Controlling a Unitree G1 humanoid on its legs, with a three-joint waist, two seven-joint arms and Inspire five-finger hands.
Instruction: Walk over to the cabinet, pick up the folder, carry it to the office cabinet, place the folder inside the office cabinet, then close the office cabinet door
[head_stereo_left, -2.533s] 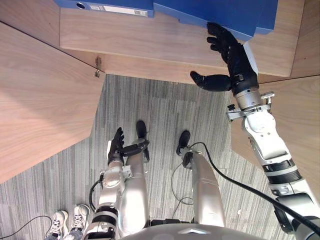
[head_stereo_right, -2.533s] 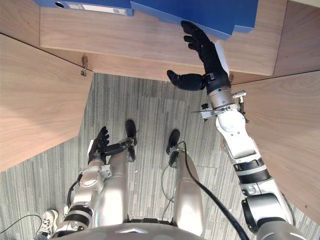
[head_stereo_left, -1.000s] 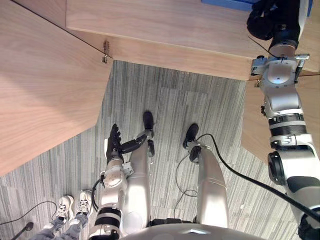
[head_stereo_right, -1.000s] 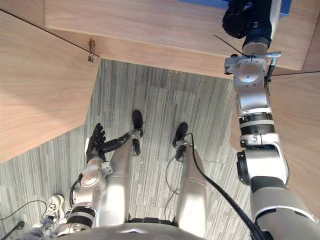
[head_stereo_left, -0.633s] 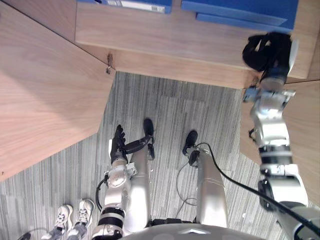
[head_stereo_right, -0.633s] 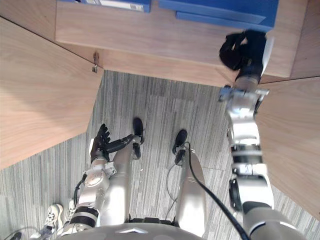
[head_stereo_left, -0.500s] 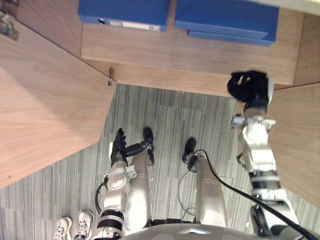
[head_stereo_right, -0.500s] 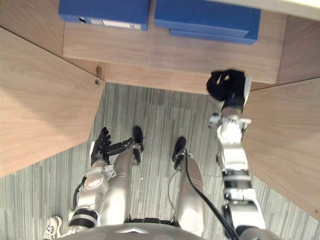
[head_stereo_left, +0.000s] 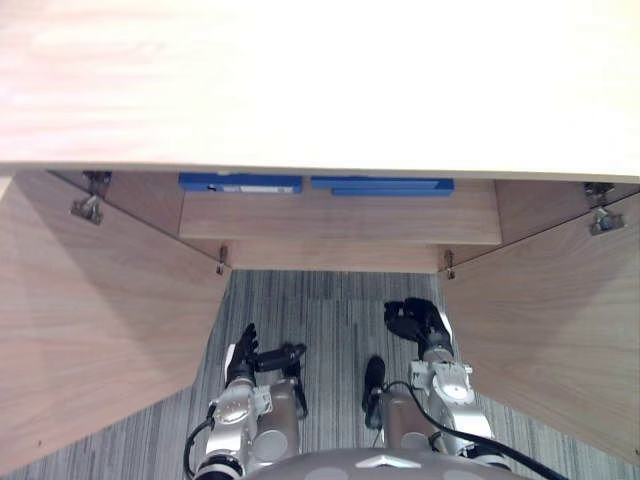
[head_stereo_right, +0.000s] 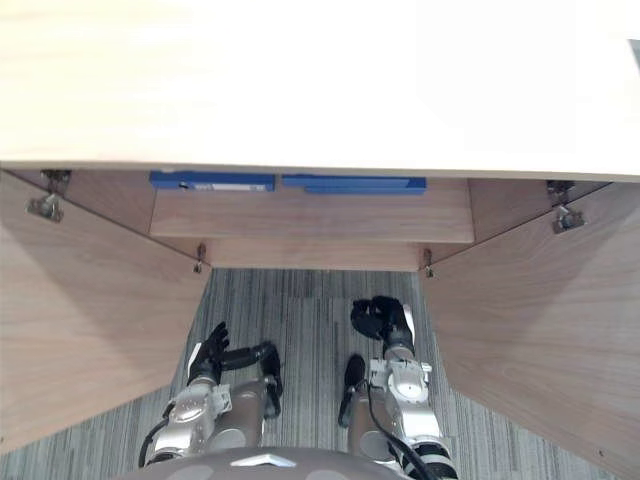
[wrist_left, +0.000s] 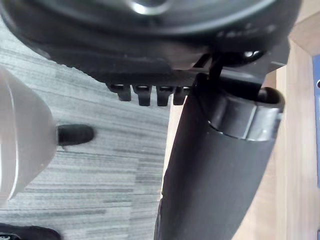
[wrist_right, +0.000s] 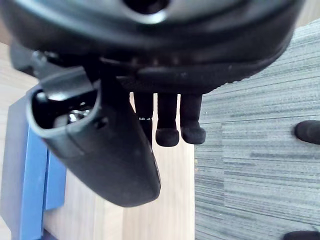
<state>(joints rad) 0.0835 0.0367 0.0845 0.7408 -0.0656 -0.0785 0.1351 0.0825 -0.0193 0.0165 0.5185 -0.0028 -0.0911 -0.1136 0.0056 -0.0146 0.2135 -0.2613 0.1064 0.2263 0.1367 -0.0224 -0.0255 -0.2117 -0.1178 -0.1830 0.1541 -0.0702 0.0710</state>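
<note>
Three blue folders lie flat on the shelf inside the open wooden cabinet, one on the left and two on the right. My right hand hangs low over the carpet in front of the cabinet, well clear of the shelf, its fingers curled and empty. In the right wrist view the curled fingers hold nothing, and a blue folder lies on the wood beyond. My left hand stays down at my side with straight fingers, touching nothing.
Both cabinet doors stand wide open: the left door and the right door flank the gap where I stand. The pale cabinet top spans above. Grey striped carpet lies between the doors.
My right hand has come off the folder on the shelf, curled shut and dropped back beside me. The camera has pulled back, so the cabinet top has come into view.
</note>
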